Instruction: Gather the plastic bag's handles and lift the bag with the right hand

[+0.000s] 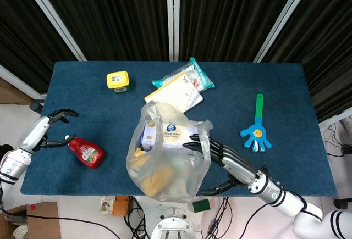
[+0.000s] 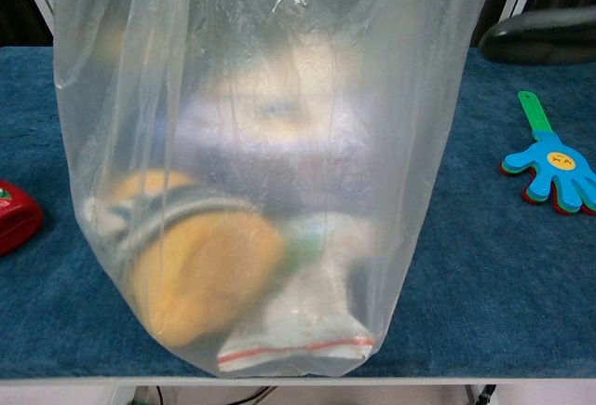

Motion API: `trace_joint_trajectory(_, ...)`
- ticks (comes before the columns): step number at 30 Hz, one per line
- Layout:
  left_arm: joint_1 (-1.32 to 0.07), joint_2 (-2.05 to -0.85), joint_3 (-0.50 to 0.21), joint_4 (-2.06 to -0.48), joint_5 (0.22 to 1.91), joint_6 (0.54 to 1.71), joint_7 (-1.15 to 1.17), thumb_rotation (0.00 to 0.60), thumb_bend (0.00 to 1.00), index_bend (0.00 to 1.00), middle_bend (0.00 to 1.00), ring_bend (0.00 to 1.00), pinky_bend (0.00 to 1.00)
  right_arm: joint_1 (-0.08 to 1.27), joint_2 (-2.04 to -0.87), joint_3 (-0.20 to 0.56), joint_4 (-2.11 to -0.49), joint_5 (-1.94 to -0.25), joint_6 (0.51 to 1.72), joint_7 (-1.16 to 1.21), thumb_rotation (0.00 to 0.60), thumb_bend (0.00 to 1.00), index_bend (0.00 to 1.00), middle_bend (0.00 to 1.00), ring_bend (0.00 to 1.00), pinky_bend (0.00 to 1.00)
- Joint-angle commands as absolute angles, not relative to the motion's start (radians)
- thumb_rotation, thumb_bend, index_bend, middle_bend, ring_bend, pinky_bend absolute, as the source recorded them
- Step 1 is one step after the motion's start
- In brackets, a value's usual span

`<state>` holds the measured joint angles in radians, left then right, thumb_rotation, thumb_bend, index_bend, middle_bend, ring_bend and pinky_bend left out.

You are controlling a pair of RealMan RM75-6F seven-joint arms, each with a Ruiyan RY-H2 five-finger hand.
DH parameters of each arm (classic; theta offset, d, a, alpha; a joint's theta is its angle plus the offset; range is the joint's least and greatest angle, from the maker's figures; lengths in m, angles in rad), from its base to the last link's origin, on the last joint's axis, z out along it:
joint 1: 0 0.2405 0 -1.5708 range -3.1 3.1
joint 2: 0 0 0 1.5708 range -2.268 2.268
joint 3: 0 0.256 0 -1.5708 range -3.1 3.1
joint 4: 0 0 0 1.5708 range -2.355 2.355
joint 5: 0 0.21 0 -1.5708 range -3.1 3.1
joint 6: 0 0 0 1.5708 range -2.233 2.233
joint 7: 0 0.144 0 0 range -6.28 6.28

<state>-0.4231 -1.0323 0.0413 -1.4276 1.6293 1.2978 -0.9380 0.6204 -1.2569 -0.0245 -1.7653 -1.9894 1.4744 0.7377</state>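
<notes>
The clear plastic bag [image 1: 165, 167] stands near the table's front edge, filled with a white box, a yellow soft item and a small pouch. It fills most of the chest view [image 2: 270, 163]. Its handles [image 1: 203, 127] stick up loosely at the top. My right hand [image 1: 220, 154] reaches in from the right with fingers spread, its fingertips through the bag's right handle, over the bag's opening. It holds nothing. In the chest view it is only a dark shape [image 2: 545, 34]. My left hand [image 1: 52, 124] hangs open at the table's left edge.
A red ketchup bottle [image 1: 87, 152] lies beside the left hand, also visible at the chest view's left edge [image 2: 14, 217]. A yellow container [image 1: 117, 81], a snack packet [image 1: 184, 77] and a white booklet [image 1: 175, 93] lie behind the bag. A blue hand clapper [image 1: 256, 132] lies to the right.
</notes>
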Motion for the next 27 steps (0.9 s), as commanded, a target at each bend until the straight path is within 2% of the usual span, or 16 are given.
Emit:
trace_joint_trajectory(1, -0.425, -1.032, 0.041, -1.431, 1.632, 1.294, -0.934, 0.394, 0.26, 0.27, 0.25, 0.18, 0.34, 0.644, -1.255, -0.028, -1.789, -1.969, 1.477, 0.832, 0.6, 0.07, 0.05, 0.07, 0.0, 0.02)
trace_joint_trajectory(13, -0.417, -1.017, 0.031, -1.463, 1.636, 1.31, -0.911, 0.396, 0.26, 0.27, 0.25, 0.18, 0.34, 0.688, -1.303, -0.038, -1.793, -1.912, 1.455, 1.057, 0.6, 0.05, 0.05, 0.07, 0.0, 0.02)
trace_joint_trajectory(20, -0.39, -0.983, 0.005, -1.509, 1.619, 1.375, -0.952, 0.396, 0.35, 0.28, 0.26, 0.19, 0.35, 0.693, -1.311, -0.046, -1.782, -1.87, 1.482, 1.261, 0.6, 0.05, 0.05, 0.07, 0.0, 0.02)
trace_joint_trajectory(27, -0.369, -0.931, -0.003, -1.558, 1.624, 1.416, -1.062, 0.398, 0.28, 0.31, 0.29, 0.22, 0.4, 0.685, -1.274, -0.044, -1.782, -1.847, 1.516, 1.385, 0.6, 0.07, 0.05, 0.07, 0.0, 0.03)
